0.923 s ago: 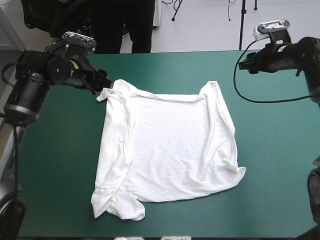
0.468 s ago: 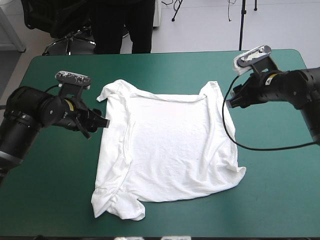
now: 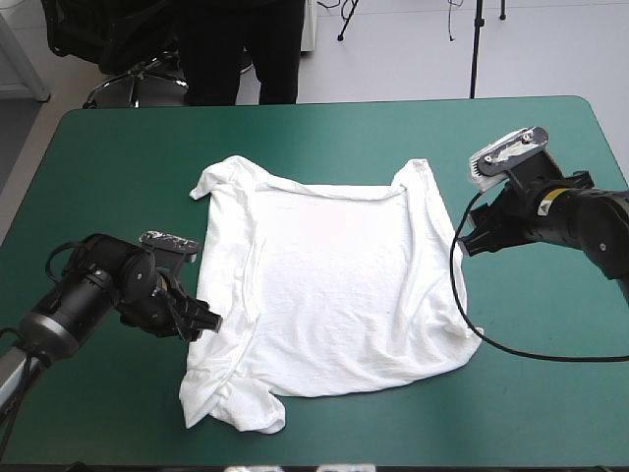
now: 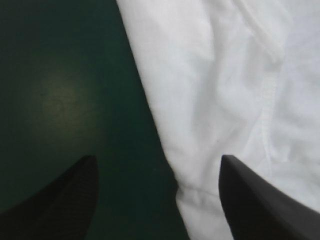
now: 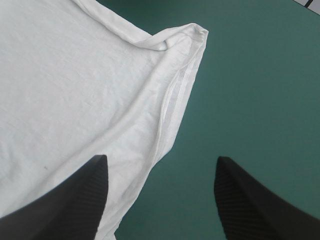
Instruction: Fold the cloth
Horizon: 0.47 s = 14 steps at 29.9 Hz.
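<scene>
The white T-shirt (image 3: 334,285) lies spread flat on the middle of the table, with wrinkled edges and a bunched corner at the near left. My left gripper (image 3: 204,321) is low at the shirt's left edge, toward the near end. In the left wrist view it (image 4: 159,165) stands open, and the T-shirt (image 4: 225,75) edge runs between its fingers. My right gripper (image 3: 468,242) hovers just off the shirt's right edge. It is open too (image 5: 161,165), straddling the hemmed edge of the T-shirt (image 5: 75,90).
The teal-green cover (image 3: 118,177) stretches wide to the left and right of the shirt, with a narrower strip along the near edge (image 3: 413,433). The table's far edge (image 3: 324,103) lies well beyond the shirt.
Both arms have moved from the shirt's far corners toward the near side, along its left and right edges, and the left one has come lower. The shirt itself has not shifted.
</scene>
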Available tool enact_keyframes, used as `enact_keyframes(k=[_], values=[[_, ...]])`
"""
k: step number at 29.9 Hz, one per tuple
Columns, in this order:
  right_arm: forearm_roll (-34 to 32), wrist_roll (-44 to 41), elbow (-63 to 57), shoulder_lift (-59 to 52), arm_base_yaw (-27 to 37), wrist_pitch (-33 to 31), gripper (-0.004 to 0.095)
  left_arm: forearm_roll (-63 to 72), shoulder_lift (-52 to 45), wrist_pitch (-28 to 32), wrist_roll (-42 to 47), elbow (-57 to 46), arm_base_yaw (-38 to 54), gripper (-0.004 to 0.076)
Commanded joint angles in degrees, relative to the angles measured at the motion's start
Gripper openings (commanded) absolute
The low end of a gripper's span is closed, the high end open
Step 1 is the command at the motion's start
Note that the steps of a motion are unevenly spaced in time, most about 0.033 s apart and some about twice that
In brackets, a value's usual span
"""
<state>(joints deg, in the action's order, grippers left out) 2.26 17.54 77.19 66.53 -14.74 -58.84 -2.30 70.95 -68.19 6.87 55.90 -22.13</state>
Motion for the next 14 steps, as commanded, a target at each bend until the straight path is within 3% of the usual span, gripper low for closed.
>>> enact_keyframes(k=[1,7,14], values=[[-0.32,0.06,1.22,-1.61,-0.25,3.46,0.0586,0.35,1.24,4.19,0.96,-2.04,-0.01,0.0498],[-0.63,0.06,1.22,-1.61,-1.59,3.58,0.0586,0.21,7.72,8.74,0.96,-2.47,-0.01,0.0498],[-4.05,-1.44,1.22,-1.61,-4.16,3.48,0.0586,0.69,15.41,9.04,0.58,-2.47,-0.01,0.0497]])
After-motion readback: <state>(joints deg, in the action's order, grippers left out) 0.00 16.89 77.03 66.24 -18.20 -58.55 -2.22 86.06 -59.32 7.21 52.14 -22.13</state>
